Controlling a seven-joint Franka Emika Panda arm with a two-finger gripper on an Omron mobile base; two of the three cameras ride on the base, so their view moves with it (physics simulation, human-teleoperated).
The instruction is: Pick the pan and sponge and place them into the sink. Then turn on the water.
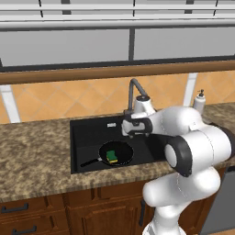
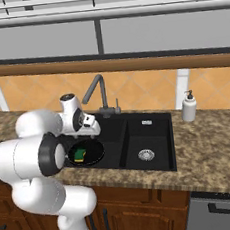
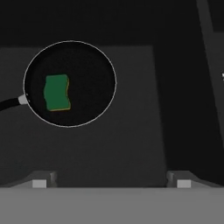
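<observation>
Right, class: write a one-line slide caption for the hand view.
Open gripper above the sink, where the sponge lies inside the pan.

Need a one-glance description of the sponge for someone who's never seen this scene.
Find the black double-basin sink set in the speckled stone counter, under the gooseneck faucet. In its large basin lies a round black pan with a long thin handle. The sponge is the small green block with a yellow underside lying inside that pan, the only bright thing in the sink.

The arm (image 1: 193, 147) beside the sink (image 1: 85, 137) is glossy white, bulbous segments joined by dark round joints, with a white hand.
</observation>
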